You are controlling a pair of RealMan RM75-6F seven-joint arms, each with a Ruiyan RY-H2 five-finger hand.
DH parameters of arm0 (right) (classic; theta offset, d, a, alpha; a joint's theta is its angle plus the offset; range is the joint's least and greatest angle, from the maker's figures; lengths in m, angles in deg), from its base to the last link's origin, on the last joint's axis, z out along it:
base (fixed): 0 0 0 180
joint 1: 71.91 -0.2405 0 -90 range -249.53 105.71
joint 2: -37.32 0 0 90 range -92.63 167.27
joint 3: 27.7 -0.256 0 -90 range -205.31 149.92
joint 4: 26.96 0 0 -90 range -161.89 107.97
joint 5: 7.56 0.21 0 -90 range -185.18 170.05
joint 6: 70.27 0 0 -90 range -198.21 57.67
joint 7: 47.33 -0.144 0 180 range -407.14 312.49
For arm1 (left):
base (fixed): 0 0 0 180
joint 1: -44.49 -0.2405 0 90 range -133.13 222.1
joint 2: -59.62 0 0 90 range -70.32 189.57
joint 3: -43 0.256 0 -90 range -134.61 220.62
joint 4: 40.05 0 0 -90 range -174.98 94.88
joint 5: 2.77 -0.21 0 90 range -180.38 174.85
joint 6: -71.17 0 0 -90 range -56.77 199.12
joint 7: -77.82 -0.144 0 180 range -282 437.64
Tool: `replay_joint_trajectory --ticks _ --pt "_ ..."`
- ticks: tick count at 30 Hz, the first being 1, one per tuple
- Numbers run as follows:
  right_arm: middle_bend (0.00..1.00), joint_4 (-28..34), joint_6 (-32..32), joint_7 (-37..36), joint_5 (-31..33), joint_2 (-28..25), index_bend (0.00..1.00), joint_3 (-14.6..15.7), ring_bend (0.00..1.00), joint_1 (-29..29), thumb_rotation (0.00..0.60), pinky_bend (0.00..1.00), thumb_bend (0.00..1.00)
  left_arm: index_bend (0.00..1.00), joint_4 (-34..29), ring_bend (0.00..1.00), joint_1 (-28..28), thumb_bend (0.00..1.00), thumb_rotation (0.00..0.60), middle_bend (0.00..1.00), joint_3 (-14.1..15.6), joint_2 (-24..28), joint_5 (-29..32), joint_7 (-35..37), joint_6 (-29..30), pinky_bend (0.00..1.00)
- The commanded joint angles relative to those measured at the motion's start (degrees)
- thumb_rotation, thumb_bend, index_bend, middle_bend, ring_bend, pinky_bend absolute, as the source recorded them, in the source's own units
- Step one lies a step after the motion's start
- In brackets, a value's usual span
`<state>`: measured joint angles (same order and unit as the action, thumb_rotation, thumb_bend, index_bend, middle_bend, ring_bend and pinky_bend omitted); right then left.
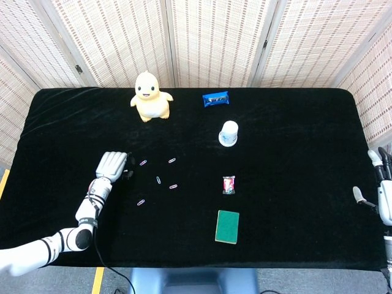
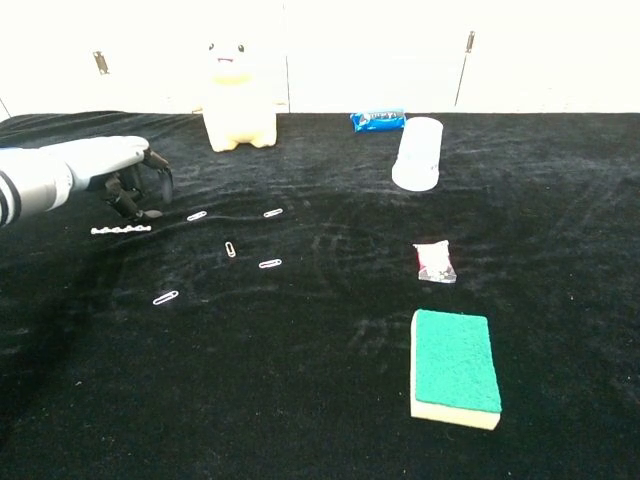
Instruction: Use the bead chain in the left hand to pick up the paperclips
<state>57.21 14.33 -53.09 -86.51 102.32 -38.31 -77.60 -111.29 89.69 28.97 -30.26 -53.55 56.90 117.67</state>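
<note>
Paperclips (image 2: 231, 249) lie scattered on the black table (image 2: 320, 400), five in all. The bead chain (image 2: 121, 229) lies flat on the cloth just left of them, below the left hand (image 2: 130, 180), whose curled fingers hang above it holding nothing. The right hand (image 1: 383, 193) shows only partly at the table's right edge, fingers apart and empty. Behind stand a yellow duck toy (image 1: 150, 97), a blue packet (image 1: 215, 98) with unreadable print and a white cup (image 1: 229, 133); to the right lie a small red-and-white packet (image 1: 228, 184) and a green sponge (image 1: 227, 226).
</note>
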Motion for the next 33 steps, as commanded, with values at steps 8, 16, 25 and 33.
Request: replay_joint_trajectory --ticks 8,16,25,33 --pt "0.03 0.24 0.57 0.18 0.76 0.07 0.05 0.05 0.03 0.63 0.600 0.00 0.35 0.45 4.59 1.00 0.88 0.42 0.600 1.00 1.47 -2.08 -0.64 3.14 -2.49 1.00" --pt "0.04 0.48 -0.45 0.09 0.72 -0.10 0.08 0.54 0.03 0.46 0.600 0.00 0.35 0.45 6.12 1.00 0.51 0.42 0.600 1.00 2.07 -2.68 -0.82 4.07 -1.99 1.00" --pt "0.04 0.85 -2.97 -2.70 -1.14 -1.09 0.08 2.15 0.04 -0.24 0.600 0.00 0.35 0.47 9.43 1.00 -0.40 0.42 0.600 1.00 3.17 -4.16 -2.02 4.83 -1.12 1.00" --pt "0.04 0.72 -3.22 -2.13 -0.98 -0.79 0.08 2.28 0.04 -0.45 0.600 0.00 0.35 0.48 10.37 1.00 -1.16 0.42 0.600 1.00 3.39 -4.55 -3.31 6.21 -0.83 1.00"
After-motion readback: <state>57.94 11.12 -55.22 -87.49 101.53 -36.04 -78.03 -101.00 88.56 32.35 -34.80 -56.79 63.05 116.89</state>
